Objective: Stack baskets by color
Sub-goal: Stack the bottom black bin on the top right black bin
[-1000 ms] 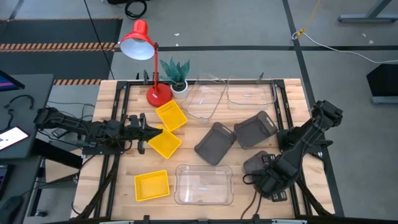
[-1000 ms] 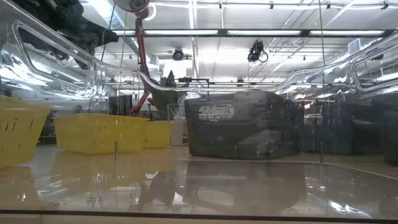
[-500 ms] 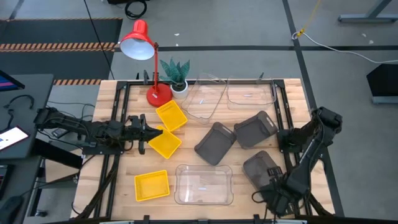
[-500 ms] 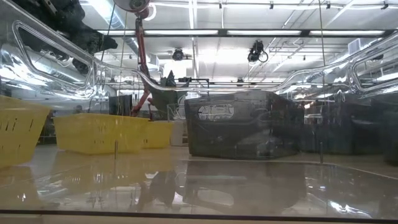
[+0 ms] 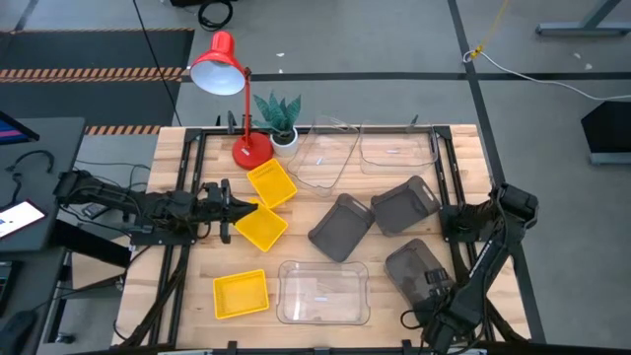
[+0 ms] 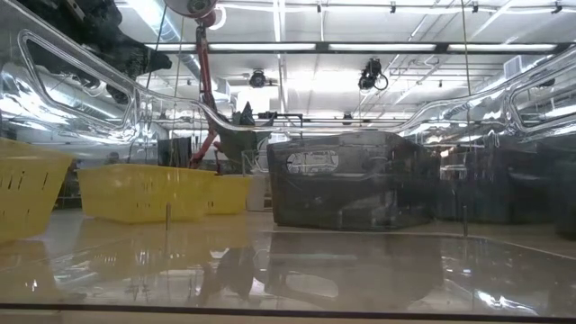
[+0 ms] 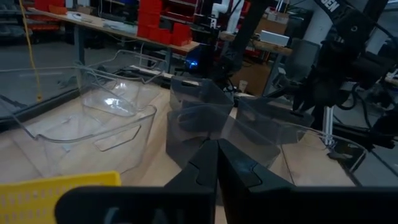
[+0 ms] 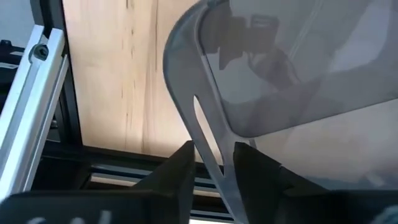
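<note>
Three yellow baskets (image 5: 271, 184), (image 5: 261, 228), (image 5: 241, 294) lie at the left. Two grey baskets (image 5: 341, 226), (image 5: 404, 205) sit mid-table, and a third grey basket (image 5: 414, 261) lies flat near the front right. Clear baskets (image 5: 323, 292), (image 5: 325, 158), (image 5: 396, 146) lie at the front and back. My right gripper (image 8: 212, 155) points down over the third grey basket's near end. Its fingers straddle the end wall (image 8: 208, 134), one inside and one outside, with a narrow gap. My left gripper (image 5: 230, 209) hovers shut beside the yellow baskets, holding nothing. My right gripper's fingers (image 8: 180, 168) stand close on either side of the grey basket's near end wall, coming from above. I cannot tell whether they touch it. The basket rests flat on the table.
A red desk lamp (image 5: 222, 69) and a small potted plant (image 5: 280, 116) stand at the back left. Black frame rails (image 8: 37, 93) run along the table's edges. Bare wood shows between the yellow and grey baskets.
My right gripper has moved toward the table's near edge and down, from above the third grey basket's middle to its near end. That basket has stayed in place.
</note>
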Robot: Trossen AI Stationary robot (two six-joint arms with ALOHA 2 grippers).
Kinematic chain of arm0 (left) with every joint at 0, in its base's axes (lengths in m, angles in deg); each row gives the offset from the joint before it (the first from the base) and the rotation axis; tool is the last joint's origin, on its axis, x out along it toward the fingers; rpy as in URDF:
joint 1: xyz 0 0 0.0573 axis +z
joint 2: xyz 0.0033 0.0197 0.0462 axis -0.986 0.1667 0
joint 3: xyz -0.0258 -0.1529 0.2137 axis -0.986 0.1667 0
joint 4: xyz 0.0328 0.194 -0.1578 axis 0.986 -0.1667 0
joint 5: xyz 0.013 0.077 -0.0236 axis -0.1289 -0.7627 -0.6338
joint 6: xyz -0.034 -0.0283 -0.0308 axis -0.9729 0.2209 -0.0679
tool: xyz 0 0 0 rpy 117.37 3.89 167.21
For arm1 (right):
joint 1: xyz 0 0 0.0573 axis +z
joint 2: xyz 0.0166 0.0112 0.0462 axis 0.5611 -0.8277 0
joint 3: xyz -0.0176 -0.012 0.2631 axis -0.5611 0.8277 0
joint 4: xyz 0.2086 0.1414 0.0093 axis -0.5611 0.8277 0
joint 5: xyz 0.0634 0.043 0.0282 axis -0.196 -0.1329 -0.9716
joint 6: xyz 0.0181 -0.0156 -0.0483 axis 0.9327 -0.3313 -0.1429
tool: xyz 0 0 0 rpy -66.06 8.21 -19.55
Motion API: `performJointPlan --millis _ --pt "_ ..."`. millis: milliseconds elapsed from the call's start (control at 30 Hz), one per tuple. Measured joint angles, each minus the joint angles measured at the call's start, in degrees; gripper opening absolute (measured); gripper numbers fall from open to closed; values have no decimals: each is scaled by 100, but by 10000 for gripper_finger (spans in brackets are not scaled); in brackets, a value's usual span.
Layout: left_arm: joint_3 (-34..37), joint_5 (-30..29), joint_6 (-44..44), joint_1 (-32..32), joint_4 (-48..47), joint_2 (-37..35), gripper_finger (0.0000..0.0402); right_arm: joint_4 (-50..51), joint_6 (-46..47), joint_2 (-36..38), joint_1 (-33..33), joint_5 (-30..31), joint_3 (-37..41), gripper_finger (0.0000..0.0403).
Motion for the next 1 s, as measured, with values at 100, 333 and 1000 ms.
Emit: performJointPlan --millis 100,333,1000 --pt "0 0 18 0 1 0 16 -21 51 2 -1 0 0 74" --pt "0 0 6 0 1 -2 14 -285 -47 2 -2 68 -4 17" --pt "0 -2 189 0 232 -2 11 1028 809 13 -1053 327 -1965 4"
